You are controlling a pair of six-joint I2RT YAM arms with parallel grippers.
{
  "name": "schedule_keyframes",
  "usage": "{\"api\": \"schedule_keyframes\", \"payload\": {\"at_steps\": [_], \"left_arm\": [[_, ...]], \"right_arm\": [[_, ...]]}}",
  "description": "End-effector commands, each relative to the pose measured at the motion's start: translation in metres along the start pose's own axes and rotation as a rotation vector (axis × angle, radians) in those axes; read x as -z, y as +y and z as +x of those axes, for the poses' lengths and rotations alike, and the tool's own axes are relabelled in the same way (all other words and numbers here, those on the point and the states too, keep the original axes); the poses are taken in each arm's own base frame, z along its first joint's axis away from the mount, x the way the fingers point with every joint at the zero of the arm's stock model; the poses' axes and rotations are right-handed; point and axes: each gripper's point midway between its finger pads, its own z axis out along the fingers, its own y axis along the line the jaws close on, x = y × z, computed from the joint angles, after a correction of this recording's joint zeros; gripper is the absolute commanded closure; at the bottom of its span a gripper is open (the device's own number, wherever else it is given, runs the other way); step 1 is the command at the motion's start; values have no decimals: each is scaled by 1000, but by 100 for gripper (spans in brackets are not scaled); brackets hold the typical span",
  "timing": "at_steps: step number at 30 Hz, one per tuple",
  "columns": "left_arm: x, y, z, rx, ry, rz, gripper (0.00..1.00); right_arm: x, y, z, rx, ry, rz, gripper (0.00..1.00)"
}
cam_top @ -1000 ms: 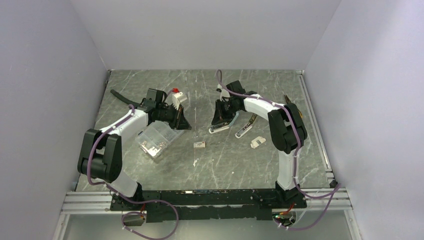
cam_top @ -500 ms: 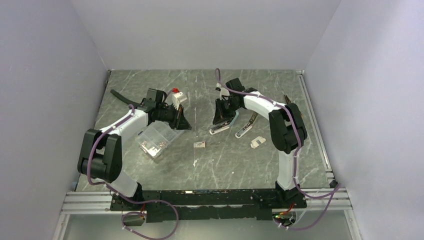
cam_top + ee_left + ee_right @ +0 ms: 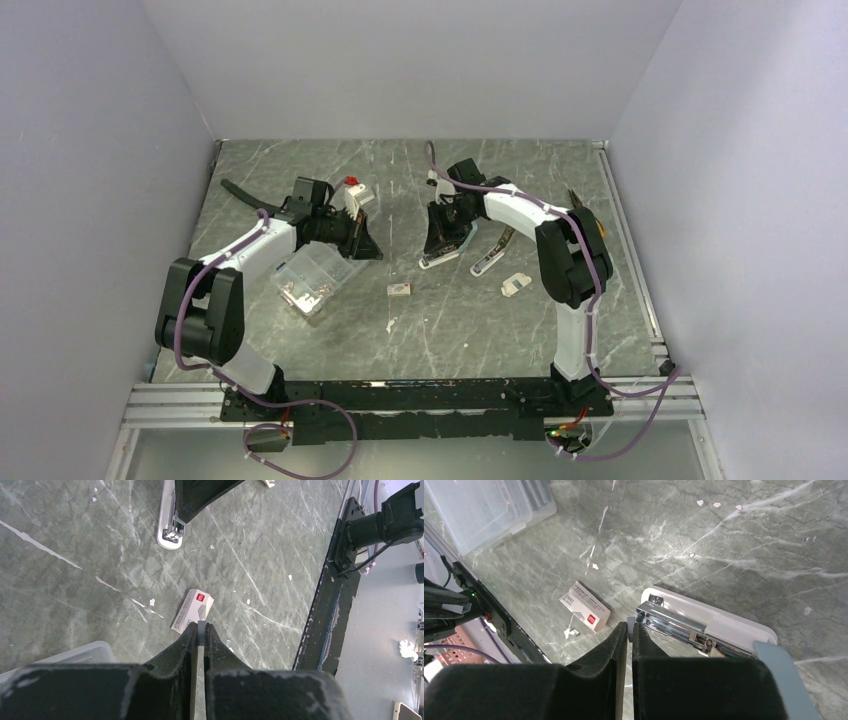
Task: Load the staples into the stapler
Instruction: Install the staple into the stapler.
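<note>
Staples in their tiny white cardboard box with a small red mark lie flat on the grey-green marbled table, near the middle of the overhead frame, free of both my claws. My left claw is drawn in to a thin slit and holds nothing; in its own view the box sits just above its tips, tilted, with the printed face up. My right claw is pinched just as narrow, and it grips nothing that I can see. Its tips stand just beside the near end of the white-based stapler, whose shiny metal staple channel lies exposed along the glossy plastic base; I cannot tell whether they touch it. In that view the box lies left of the stapler, a little apart. A clear plastic compartment case rests left of centre in the overhead frame, under my left arm, with small pale, shiny bits in one compartment, too small to name. A second, darker stapler lies right of the first, and a small white piece lies just below it.
</note>
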Motion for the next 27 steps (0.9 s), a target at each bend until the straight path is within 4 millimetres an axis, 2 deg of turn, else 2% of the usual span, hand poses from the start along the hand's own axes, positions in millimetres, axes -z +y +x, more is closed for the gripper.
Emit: {"api": "schedule_keyframes", "payload": {"at_steps": [1,27], "left_arm": [[5,-7,-10,-73,-32,28,91],[4,-7,-10,-72,-32,34,91]], "right_arm": [[3,2,-8,33,-8,10,100],[-5,-3,-5,28,30,14,100]]}}
